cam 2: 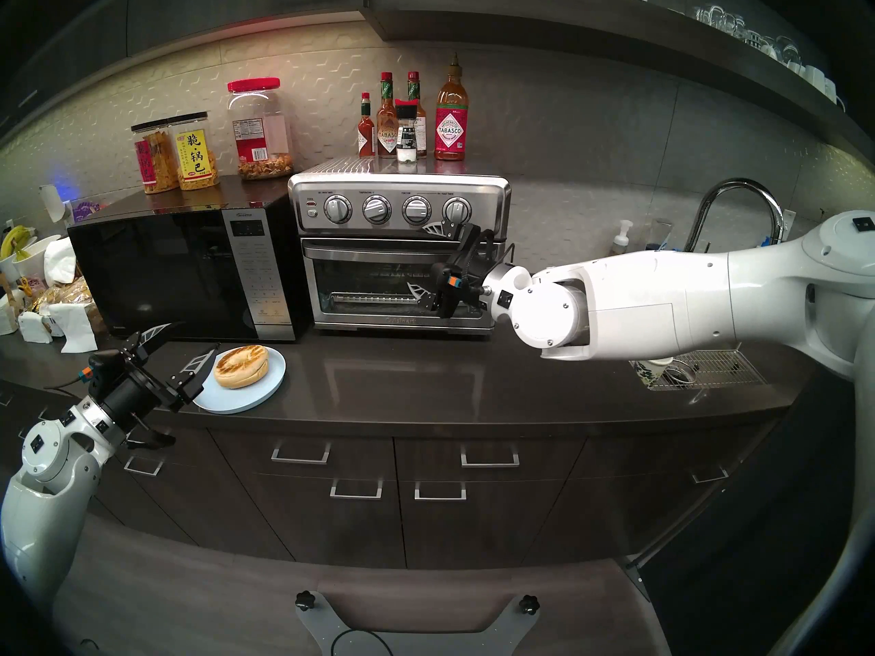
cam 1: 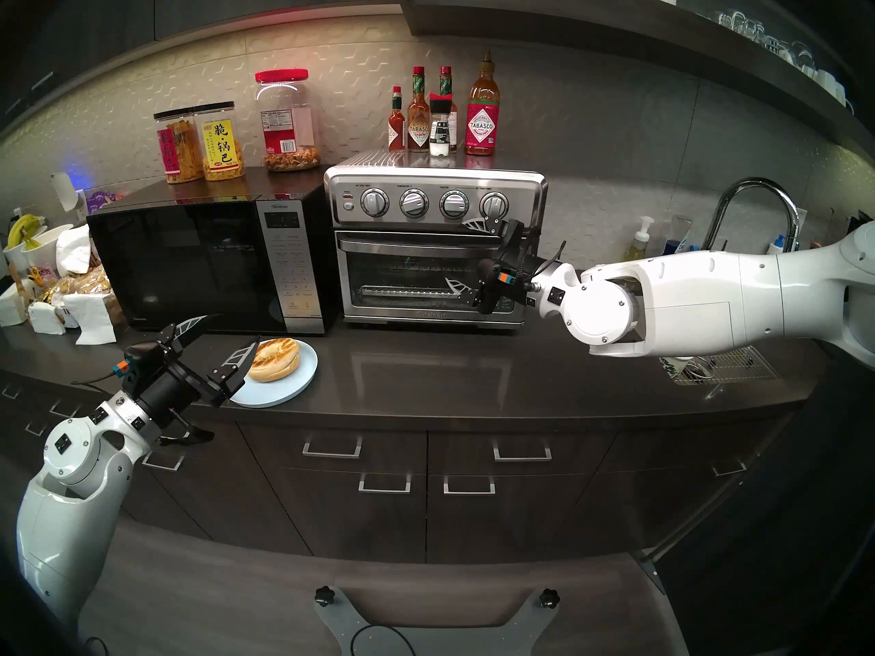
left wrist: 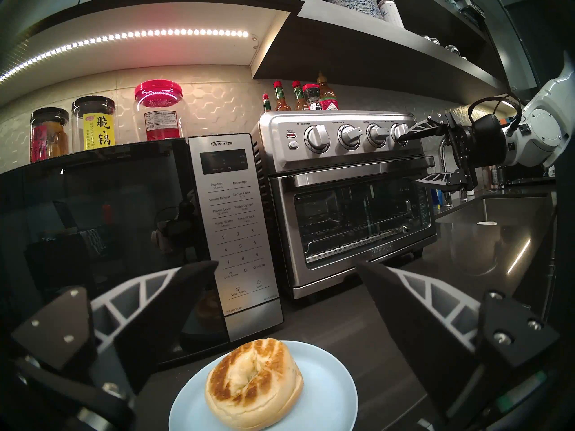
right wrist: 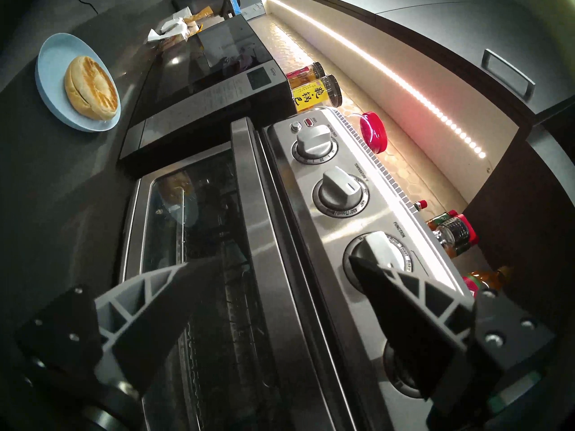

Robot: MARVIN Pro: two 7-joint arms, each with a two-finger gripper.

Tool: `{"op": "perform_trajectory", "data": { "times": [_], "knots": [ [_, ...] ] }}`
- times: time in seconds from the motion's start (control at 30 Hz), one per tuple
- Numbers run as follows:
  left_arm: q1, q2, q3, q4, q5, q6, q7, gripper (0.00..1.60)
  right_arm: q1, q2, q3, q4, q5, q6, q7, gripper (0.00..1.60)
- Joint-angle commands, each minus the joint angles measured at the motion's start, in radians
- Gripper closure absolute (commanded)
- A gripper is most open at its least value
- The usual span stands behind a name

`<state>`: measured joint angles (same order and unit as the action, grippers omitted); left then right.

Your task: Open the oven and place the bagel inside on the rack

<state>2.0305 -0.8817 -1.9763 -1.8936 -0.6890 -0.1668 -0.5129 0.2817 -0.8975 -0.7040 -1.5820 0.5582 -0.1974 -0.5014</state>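
Soft, light golden-tan toasted bagel [cam 1: 273,359] wants gentle pinching across its rim; stiff steel bar handle [left wrist: 357,174] sits between the right gripper's [cam 1: 457,255] wide jaws, left gripper [cam 1: 226,339] gaping empty

Right arm [cam 1: 710,300]: extended level across the counter toward the oven [cam 1: 435,243]. Right gripper [cam 1: 457,255]: spread wide at the oven's front, one finger above its bar handle, one below, nothing held. Left gripper [cam 1: 227,338]: spread wide, empty, low and well to the oven's left, raised slightly.
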Motion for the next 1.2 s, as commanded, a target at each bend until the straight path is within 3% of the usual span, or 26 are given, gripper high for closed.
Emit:
{"op": "perform_trajectory", "data": {
  "times": [0.0,0.07,0.1,0.2,0.23,0.4,0.43,0.47,0.5,0.7,0.97,1.17],
  "knots": [
    [-0.002,-0.001,-0.013,-0.019,-0.002,-0.004,0.003,0.00,0.007,-0.011,0.015,0.030,-0.002,-0.010,-0.009,0.80],
    [-0.002,-0.001,-0.013,-0.019,-0.002,-0.004,0.003,0.00,0.006,-0.009,0.012,0.031,-0.003,-0.010,-0.010,0.95],
    [-0.002,-0.001,-0.013,-0.019,-0.002,-0.004,0.003,0.00,0.005,-0.008,0.011,0.032,-0.004,-0.010,-0.011,1.13],
    [-0.002,-0.001,-0.013,-0.019,-0.002,-0.004,0.003,0.00,0.007,0.000,0.008,0.024,-0.008,-0.013,-0.016,1.42],
    [-0.002,-0.001,-0.013,-0.019,-0.002,-0.004,0.003,0.00,0.007,0.003,0.006,0.020,-0.011,-0.014,-0.018,1.60],
    [-0.002,-0.001,-0.013,-0.019,-0.002,-0.004,0.003,0.00,0.019,0.028,-0.005,-0.018,-0.028,-0.016,-0.020,1.60],
    [-0.002,-0.001,-0.013,-0.019,-0.002,-0.004,0.003,0.00,0.021,0.030,-0.007,-0.021,-0.034,-0.021,-0.017,1.54],
    [-0.002,-0.001,-0.013,-0.019,-0.002,-0.004,0.003,0.00,0.022,0.032,-0.006,-0.025,-0.037,-0.016,-0.020,0.98],
    [-0.002,-0.001,-0.013,-0.019,-0.002,-0.004,0.003,0.00,0.023,0.033,-0.006,-0.026,-0.038,-0.015,-0.020,0.00],
    [-0.003,-0.001,-0.012,-0.019,-0.003,-0.004,0.002,0.00,0.024,0.032,-0.004,-0.019,-0.053,-0.010,-0.018,0.00],
    [-0.003,0.000,-0.012,-0.018,-0.003,-0.004,0.002,0.00,-0.027,-0.042,0.024,0.093,-0.033,-0.001,-0.028,0.00],
    [-0.003,-0.001,-0.012,-0.019,-0.003,-0.004,0.003,0.00,-0.041,-0.064,0.034,0.139,-0.026,-0.008,-0.023,0.00]
  ]
}}
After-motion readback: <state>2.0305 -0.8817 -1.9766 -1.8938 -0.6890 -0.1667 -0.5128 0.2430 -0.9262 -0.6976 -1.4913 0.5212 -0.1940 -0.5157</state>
